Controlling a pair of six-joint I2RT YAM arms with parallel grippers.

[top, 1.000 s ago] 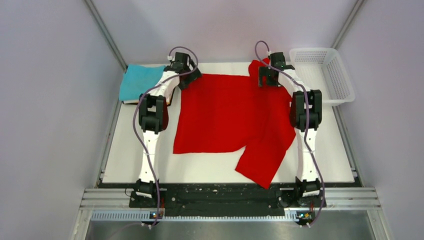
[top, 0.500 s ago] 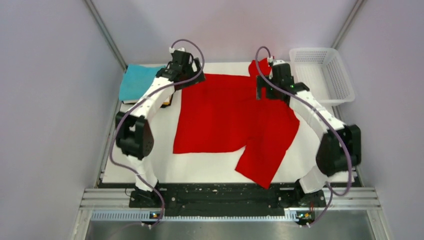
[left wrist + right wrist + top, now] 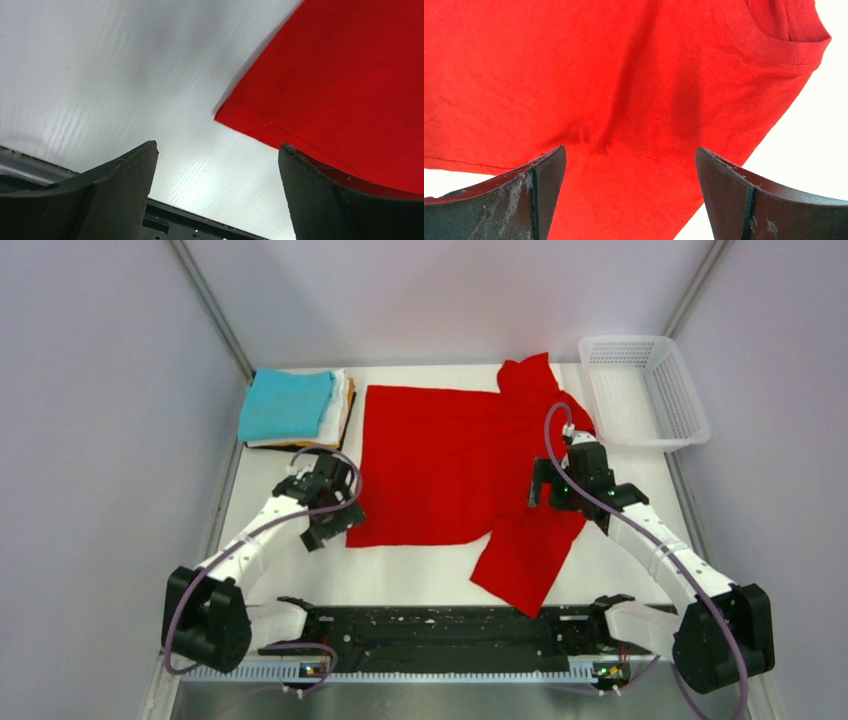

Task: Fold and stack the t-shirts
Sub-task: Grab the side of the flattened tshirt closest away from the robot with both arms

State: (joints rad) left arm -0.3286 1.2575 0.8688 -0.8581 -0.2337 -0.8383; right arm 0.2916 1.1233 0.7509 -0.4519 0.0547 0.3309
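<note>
Red t-shirt point(image 3: 440, 470) lies spread mid-table point(image 3: 420, 580), with one flap trailing toward the near edge. Teal-topped folded stack point(image 3: 290, 405) sits far left. Your left gripper point(image 3: 217, 147) hangs wide, empty, at the shirt's near-left corner. Your right gripper point(image 3: 629, 150) is wide, empty, over its right side.
</note>
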